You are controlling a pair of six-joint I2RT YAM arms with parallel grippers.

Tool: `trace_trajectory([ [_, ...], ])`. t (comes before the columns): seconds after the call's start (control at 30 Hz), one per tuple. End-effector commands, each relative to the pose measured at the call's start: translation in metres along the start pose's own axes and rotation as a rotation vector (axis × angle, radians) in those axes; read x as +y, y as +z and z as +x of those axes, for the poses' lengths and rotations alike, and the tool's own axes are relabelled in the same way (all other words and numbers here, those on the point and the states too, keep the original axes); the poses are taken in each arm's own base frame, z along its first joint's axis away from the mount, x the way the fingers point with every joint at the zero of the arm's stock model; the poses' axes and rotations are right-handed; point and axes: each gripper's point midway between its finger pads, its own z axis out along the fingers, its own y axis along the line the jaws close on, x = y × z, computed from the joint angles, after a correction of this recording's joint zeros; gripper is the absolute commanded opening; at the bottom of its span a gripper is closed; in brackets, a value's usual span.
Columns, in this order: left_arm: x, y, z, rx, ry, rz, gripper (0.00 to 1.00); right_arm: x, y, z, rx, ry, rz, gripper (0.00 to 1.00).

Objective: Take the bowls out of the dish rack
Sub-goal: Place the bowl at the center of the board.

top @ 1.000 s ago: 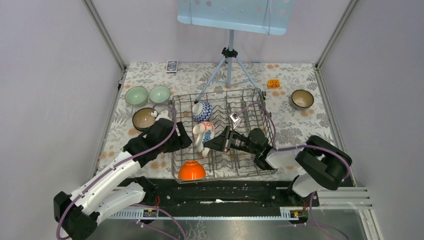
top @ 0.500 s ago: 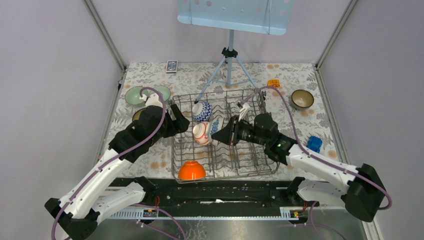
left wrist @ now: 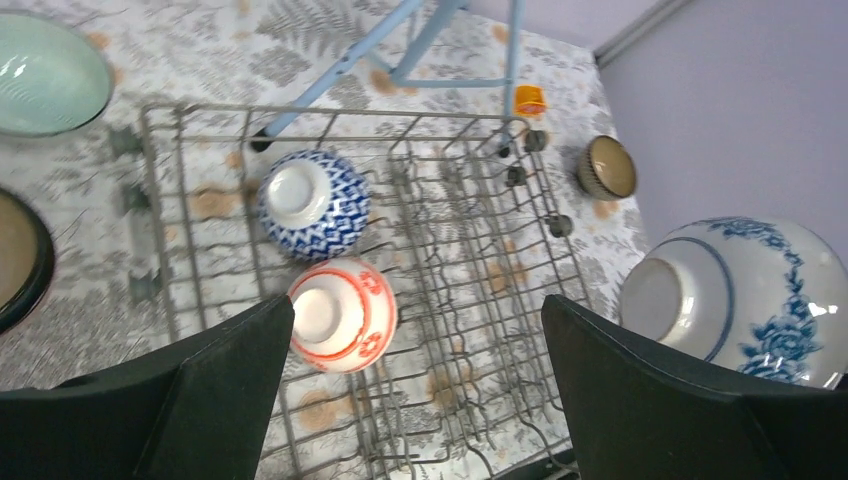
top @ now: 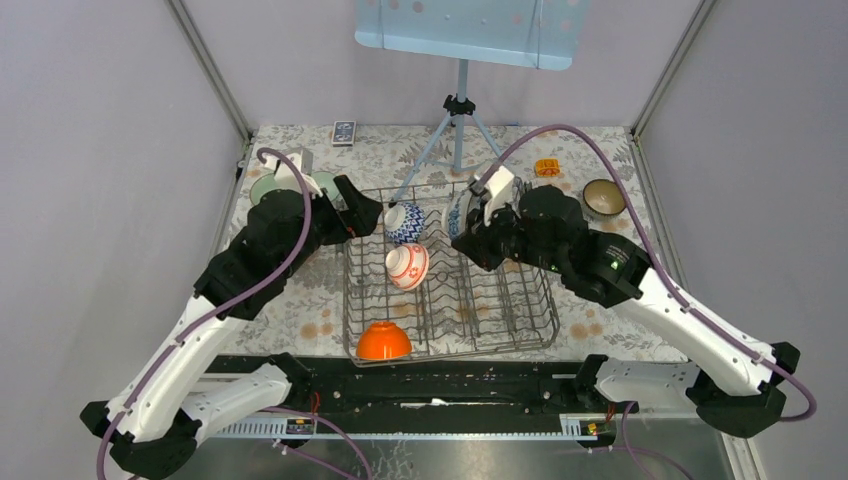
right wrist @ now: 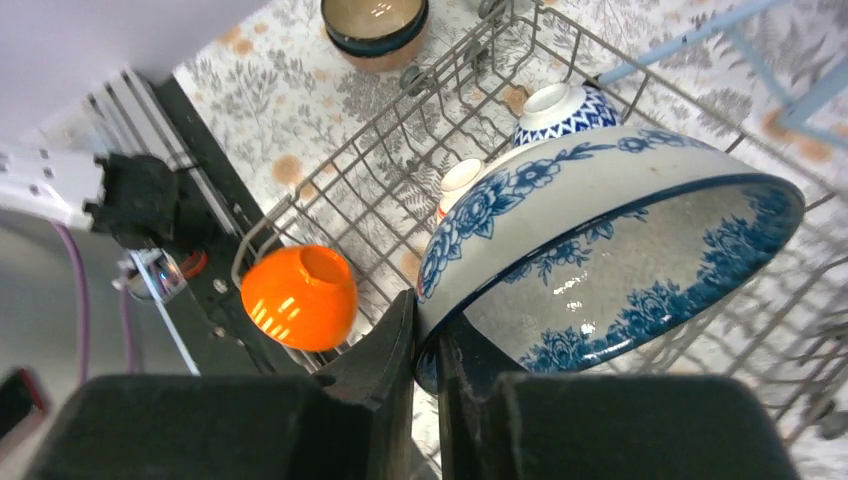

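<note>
Pale green ceramic bowl (left wrist: 45, 70) and dark brown bowl with tan inside (left wrist: 15, 255) sit on the floral tablecloth (top: 310, 320), left of the rack. Left gripper (left wrist: 415, 330) hovers over the far-left part of the grey wire dish rack (top: 500, 310), fingers wide apart, holding nothing. In the rack's left side: blue-and-white patterned bowl (top: 405, 222) farthest, red-and-white patterned bowl (top: 407, 266) just nearer, both foot-up, and solid orange bowl (top: 384, 341) at the near edge. Right gripper (right wrist: 428, 330) is clamped on the rim of a white bowl with blue flowers (right wrist: 600, 220), raised above the rack and tilted. A second brown bowl (top: 604, 197) stands on the table, far right.
</note>
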Motion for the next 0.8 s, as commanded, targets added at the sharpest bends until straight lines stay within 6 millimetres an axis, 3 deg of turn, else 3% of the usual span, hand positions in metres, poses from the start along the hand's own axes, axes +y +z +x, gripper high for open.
trace_trajectory([
  [0.0,-0.051,-0.014,-0.035,-0.051,0.072,0.212,0.99,-0.005,-0.020,-0.011,0.051,-0.298,0.110,0.00],
  [0.17,-0.054,-0.022,-0.051,-0.031,0.187,0.181,0.99,-0.001,-0.026,-0.001,0.122,-0.511,0.143,0.00],
  [0.37,-0.057,-0.036,-0.053,-0.008,0.279,0.217,0.99,0.024,-0.028,0.024,0.183,-0.790,0.120,0.00],
  [0.77,-0.068,-0.044,-0.007,0.208,0.439,0.357,0.99,0.075,-0.022,0.096,0.337,-1.385,0.032,0.00],
])
